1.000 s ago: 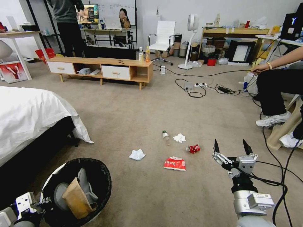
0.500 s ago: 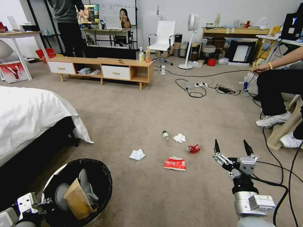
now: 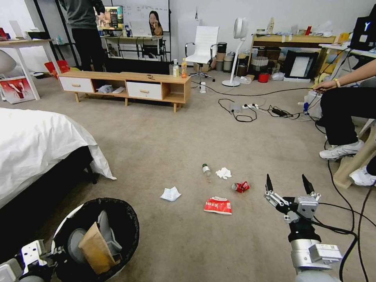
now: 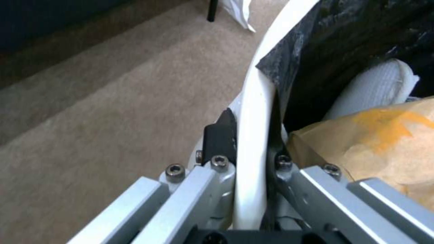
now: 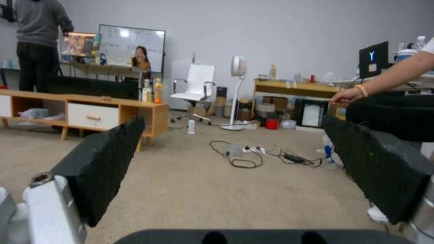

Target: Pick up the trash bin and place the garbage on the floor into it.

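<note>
The trash bin (image 3: 132, 224), white with a black bag over its rim, hangs at the lower left of the head view with a brown cardboard piece (image 3: 95, 247) inside. My left gripper (image 4: 252, 130) is shut on the bin's white rim (image 4: 253, 101). On the floor (image 3: 168, 133) ahead lies the garbage: a red-white snack packet (image 3: 217, 205), a crushed red can (image 3: 240, 187), two white tissues (image 3: 223, 172) (image 3: 170, 193) and a small clear bottle (image 3: 206, 170). My right gripper (image 3: 286, 181) hovers open just right of the can, nothing between its black fingers (image 5: 104, 159).
A bed with a white cover (image 3: 35, 145) stands at the left. A low wooden bench (image 3: 125, 84) is at the back. Cables and a power strip (image 3: 250, 107) lie on the carpet. A seated person's legs and shoes (image 3: 340, 149) are at the right.
The whole picture has shifted slightly, so the camera moved a little. The bin stays held at the lower left and the right gripper stays open in about the same place.
</note>
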### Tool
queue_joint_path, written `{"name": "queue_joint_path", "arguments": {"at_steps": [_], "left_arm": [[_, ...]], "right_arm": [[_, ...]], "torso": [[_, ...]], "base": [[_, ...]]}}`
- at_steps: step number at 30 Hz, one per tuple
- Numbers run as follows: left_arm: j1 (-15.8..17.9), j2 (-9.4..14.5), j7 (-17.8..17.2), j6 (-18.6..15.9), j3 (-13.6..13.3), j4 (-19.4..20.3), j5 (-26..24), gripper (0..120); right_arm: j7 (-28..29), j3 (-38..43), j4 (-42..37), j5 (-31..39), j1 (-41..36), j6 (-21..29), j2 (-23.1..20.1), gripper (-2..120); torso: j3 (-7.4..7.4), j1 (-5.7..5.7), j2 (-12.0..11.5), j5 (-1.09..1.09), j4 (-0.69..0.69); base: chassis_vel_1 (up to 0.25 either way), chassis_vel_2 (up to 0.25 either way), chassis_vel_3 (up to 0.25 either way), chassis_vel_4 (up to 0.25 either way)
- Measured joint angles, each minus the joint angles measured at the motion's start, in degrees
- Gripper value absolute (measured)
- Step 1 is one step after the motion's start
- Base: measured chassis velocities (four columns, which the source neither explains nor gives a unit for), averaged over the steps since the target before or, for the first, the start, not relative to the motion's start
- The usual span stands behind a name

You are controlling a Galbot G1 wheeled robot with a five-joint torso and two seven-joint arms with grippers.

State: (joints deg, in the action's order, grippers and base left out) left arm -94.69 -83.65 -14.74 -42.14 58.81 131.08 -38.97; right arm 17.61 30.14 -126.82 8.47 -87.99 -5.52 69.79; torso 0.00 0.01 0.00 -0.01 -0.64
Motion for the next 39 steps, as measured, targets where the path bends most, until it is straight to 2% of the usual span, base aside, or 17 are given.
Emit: {"name": "queue_joint_path", "arguments": {"at_steps": [22, 39], "left_arm": [[-0.35, -0.42, 0.33, 0.0, -0.26, 0.24, 0.41, 2], [-0.69, -0.89, 0.89, 0.0, -0.38, 0.35, 1.2, 2]], "right_arm": [[-0.05, -0.01, -0.2, -0.24, -0.59, -0.75, -0.61, 100], [-0.96, 0.05, -0.04, -0.15, -0.76, -1.57, -0.91, 100]], "torso": [[0.01, 0.0, 0.0, 0.01, 0.01], [0.0, 0.0, 0.0, 0.01, 0.0]], "base": [[-0.133, 0.135, 0.132, -0.141], [-0.002, 0.003, 0.005, -0.002]]}}
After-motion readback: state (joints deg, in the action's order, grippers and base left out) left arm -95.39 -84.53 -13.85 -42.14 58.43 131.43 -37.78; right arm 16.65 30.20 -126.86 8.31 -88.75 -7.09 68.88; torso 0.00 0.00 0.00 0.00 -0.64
